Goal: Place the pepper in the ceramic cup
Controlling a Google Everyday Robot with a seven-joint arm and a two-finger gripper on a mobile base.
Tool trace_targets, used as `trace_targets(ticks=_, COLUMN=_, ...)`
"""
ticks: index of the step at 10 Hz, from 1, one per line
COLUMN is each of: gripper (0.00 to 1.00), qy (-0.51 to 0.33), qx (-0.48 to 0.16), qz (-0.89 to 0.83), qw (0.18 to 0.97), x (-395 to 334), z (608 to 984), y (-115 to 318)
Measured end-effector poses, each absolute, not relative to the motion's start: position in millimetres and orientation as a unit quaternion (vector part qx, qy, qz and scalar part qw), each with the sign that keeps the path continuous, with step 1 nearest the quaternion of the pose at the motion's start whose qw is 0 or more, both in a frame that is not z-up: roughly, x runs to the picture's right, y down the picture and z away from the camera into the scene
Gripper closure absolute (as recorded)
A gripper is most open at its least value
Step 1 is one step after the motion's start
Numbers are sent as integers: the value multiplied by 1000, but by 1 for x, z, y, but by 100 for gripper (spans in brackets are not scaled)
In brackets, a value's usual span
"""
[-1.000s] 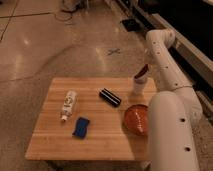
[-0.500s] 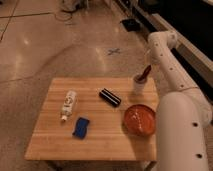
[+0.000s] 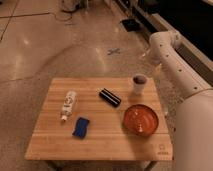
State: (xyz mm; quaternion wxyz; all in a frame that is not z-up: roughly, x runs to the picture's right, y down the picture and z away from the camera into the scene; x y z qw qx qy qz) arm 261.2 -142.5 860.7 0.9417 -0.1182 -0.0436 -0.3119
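Just up behind the ceramic cup (image 3: 139, 83), off the wooden table's (image 3: 107, 137) far right edge: the gripper (image 3: 149, 56); cannot tell how open, nor whether holding anything.

The white arm (image 3: 172, 55) rises from the bulky body at the lower right, runs up along the right edge and bends at a rounded elbow joint near the top. From there it turns down and left. The pincer (image 3: 148, 56) hangs low beside that joint, just past the tabletop's (image 3: 55, 145) far right corner.
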Motion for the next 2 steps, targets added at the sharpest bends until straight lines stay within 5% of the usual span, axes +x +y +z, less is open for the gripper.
trace_targets(ticks=2, gripper=20, qy=-45, qx=-118, qz=-313, qw=941, x=259, z=861, y=-143)
